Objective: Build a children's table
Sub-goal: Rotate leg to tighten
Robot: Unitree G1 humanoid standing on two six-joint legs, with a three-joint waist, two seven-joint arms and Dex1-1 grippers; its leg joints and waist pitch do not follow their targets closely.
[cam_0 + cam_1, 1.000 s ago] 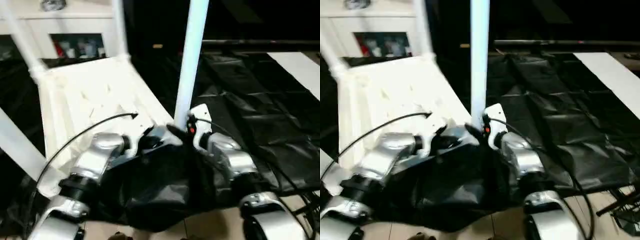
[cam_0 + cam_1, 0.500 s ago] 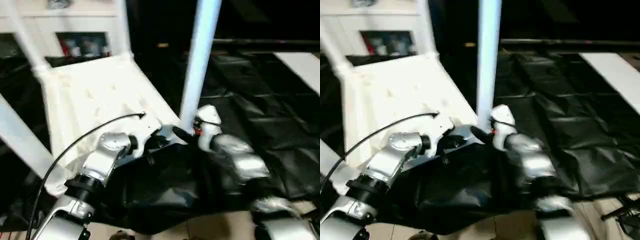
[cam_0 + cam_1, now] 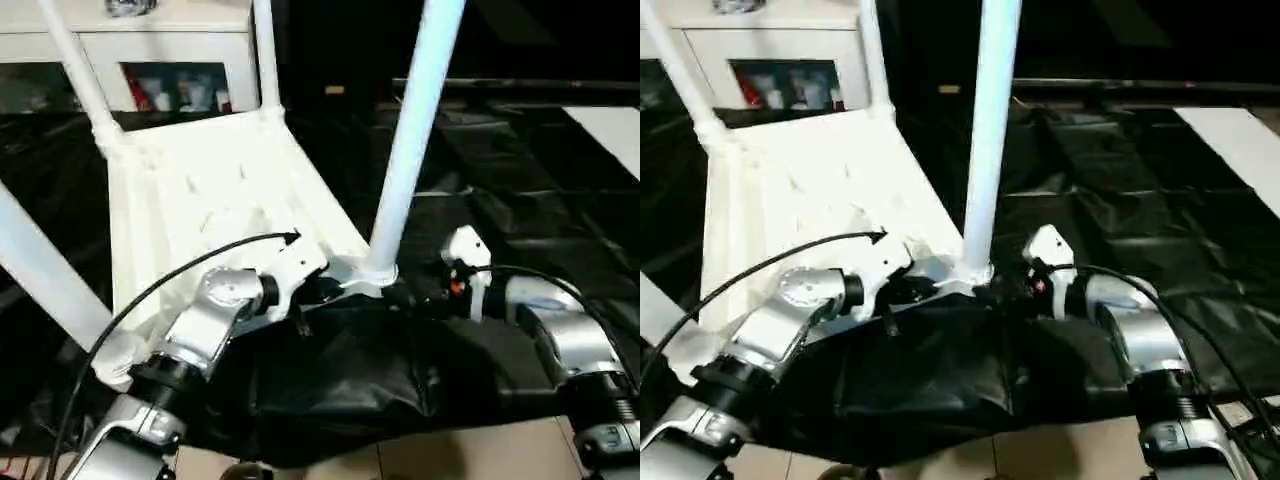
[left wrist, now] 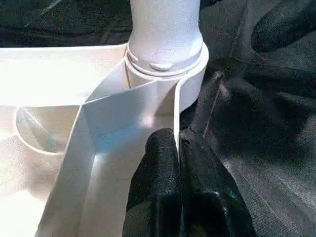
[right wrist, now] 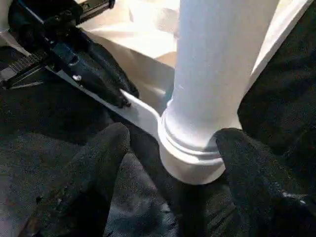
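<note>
Nearest the camera, the robot's two silver forearms are reaching forward over a crumpled black plastic sheet (image 3: 340, 380) that is covering the floor. The left gripper (image 4: 178, 163) is pinching the thin side wall of the white tabletop (image 3: 210, 190), its two black fingers pressed together on that rim just beside the near corner socket (image 4: 190, 81). The right gripper (image 5: 170, 148) is standing open, one finger (image 5: 101, 158) on each side of the socket's base, close to it but apart from the leg. A white tapered leg (image 3: 410, 150) is sitting in that socket and rising upright, leaning slightly. The tabletop is lying underside up on the black sheet, tilted away from the robot, with its ribs showing. Further back, two more legs (image 3: 85, 85) are standing in its far corner sockets, and another leg (image 3: 45, 275) is slanting out at the near left corner. Behind the tabletop, a white cabinet (image 3: 150, 60) with glass doors is standing against the dark background.
</note>
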